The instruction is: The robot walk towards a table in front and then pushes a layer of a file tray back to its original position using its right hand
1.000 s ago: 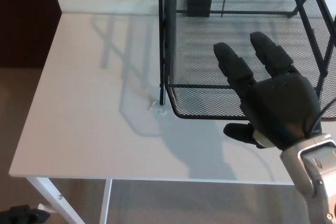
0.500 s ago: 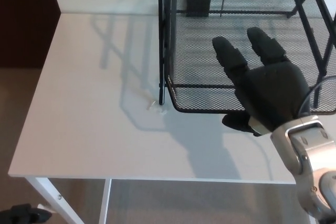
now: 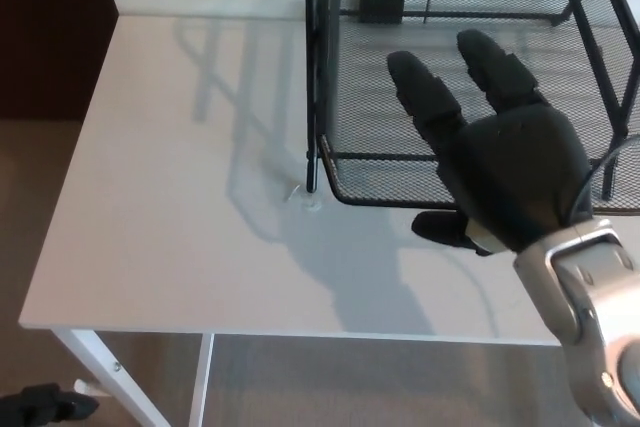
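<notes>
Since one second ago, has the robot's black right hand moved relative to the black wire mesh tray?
Yes. The black right hand has moved forward, away from the robot: its fingers now reach deeper over the black wire mesh tray, past its front rim.

Matte black robot hand (image 3: 505, 172), silver wrist, maybe thin cable.

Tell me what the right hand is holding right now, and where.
Nothing. The right hand is open, fingers spread over the tray layer's front edge.

One white table (image 3: 180, 227), one black mesh file tray (image 3: 380, 182), two robot hands (image 3: 495, 172)
</notes>
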You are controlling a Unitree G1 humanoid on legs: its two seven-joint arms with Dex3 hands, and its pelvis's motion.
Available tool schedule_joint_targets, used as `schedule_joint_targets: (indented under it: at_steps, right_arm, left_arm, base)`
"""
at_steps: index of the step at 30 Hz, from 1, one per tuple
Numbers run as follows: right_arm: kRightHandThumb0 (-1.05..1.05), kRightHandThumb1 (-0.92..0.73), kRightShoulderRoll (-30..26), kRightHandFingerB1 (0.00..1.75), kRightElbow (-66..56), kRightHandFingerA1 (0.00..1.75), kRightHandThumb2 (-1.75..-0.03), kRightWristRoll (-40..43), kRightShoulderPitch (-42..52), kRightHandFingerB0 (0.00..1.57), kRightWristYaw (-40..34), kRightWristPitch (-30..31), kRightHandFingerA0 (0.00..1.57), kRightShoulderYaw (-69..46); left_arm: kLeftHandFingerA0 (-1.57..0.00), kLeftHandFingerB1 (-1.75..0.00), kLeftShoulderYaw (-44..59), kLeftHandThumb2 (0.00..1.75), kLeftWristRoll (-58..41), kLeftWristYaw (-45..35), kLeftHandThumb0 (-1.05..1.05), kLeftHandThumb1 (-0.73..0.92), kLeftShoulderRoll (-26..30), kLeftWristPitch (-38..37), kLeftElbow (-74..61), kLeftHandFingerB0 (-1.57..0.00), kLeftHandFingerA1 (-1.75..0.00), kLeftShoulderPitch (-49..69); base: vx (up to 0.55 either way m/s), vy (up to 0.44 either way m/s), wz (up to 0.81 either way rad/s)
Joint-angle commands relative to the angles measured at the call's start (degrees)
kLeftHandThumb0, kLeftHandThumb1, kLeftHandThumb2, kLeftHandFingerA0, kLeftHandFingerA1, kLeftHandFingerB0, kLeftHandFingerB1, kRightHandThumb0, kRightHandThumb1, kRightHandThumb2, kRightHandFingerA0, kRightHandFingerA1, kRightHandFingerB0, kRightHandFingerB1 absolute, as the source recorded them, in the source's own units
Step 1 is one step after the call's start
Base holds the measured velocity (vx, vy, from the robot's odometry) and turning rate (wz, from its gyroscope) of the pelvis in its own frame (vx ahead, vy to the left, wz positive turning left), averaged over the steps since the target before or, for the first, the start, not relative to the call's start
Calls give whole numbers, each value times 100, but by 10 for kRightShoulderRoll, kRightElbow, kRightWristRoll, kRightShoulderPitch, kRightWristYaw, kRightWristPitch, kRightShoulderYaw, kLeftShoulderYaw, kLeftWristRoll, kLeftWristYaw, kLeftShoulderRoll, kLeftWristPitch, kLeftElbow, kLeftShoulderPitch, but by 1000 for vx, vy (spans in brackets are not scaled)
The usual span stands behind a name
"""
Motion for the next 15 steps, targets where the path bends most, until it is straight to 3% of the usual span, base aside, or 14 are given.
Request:
schedule_joint_targets:
  at_steps: [1, 2, 3, 12, 15]
  right_arm:
    - [-90, -52, -19, 0, -67, 0, -92, 32, 43, 0, 41, -15, 0, 2]
    - [-89, -52, -23, 0, -92, 0, -90, 38, 60, 0, 52, -18, 0, 2]
    - [-85, -60, -29, 0, -122, 0, -59, 48, 84, 0, 55, -27, 0, 3]
    - [-85, -61, -70, 0, -266, 0, -59, 101, 187, 0, 95, -61, 0, -22]
    - [-81, -57, -94, 0, -330, 0, -58, 155, 240, 0, 112, -74, 0, -51]
  left_arm:
    - [-64, -41, 2, 59, 0, -10, -23, 67, 12, 4, 4, -42, -49, -1]
    - [-64, -41, 3, 59, 0, -11, -22, 67, 13, 2, 5, -41, -50, -2]
    - [-64, -41, 2, 59, 2, -11, -23, 67, 14, 4, 2, -42, -50, -2]
    - [-64, -41, -1, 59, 6, -10, -23, 66, 15, 4, 8, -42, -50, -9]
    - [-64, -41, -1, 59, 2, -14, -22, 66, 13, 3, 9, -41, -50, -12]
  base:
    - [0, 0, 0]
    - [0, 0, 0]
    - [0, 0, 0]
    - [0, 0, 0]
    - [0, 0, 0]
